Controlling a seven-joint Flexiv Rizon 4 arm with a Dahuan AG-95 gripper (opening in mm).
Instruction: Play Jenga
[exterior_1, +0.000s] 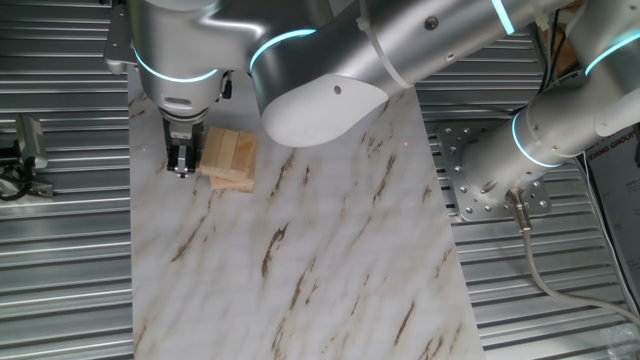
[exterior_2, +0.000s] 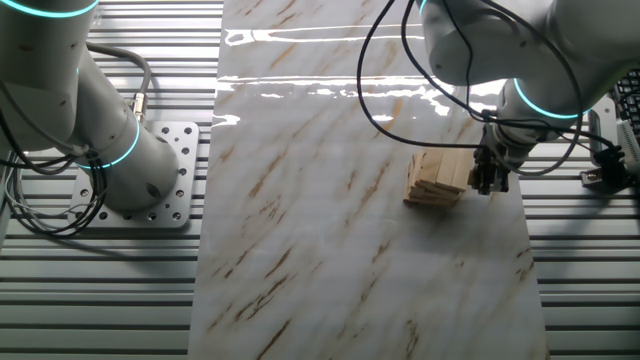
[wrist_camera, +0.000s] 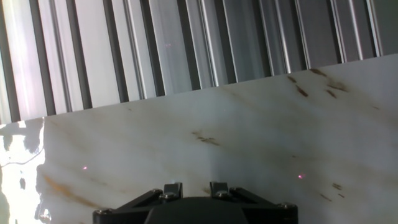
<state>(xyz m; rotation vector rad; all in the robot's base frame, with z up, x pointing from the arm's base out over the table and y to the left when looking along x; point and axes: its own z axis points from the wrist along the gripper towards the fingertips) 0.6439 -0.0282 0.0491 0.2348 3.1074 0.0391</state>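
The Jenga stack (exterior_1: 230, 158) of pale wood blocks stands on the white marbled board (exterior_1: 320, 260) near its far left corner. It also shows in the other fixed view (exterior_2: 440, 178), with its lower blocks slightly askew. My gripper (exterior_1: 181, 168) points down right beside the stack's outer side, at block height, fingers slightly apart and holding nothing. In the other fixed view the gripper (exterior_2: 487, 182) sits against the stack's right side. The hand view shows only the marbled board (wrist_camera: 249, 143) and metal slats; the stack is out of that view.
Ribbed metal table slats (exterior_1: 60, 260) surround the board. The arm's base plate (exterior_1: 480, 180) is bolted at the right, with cables beside it. A small metal fixture (exterior_1: 28, 145) stands left of the board. The gripper is close to the board's edge (exterior_2: 525, 230).
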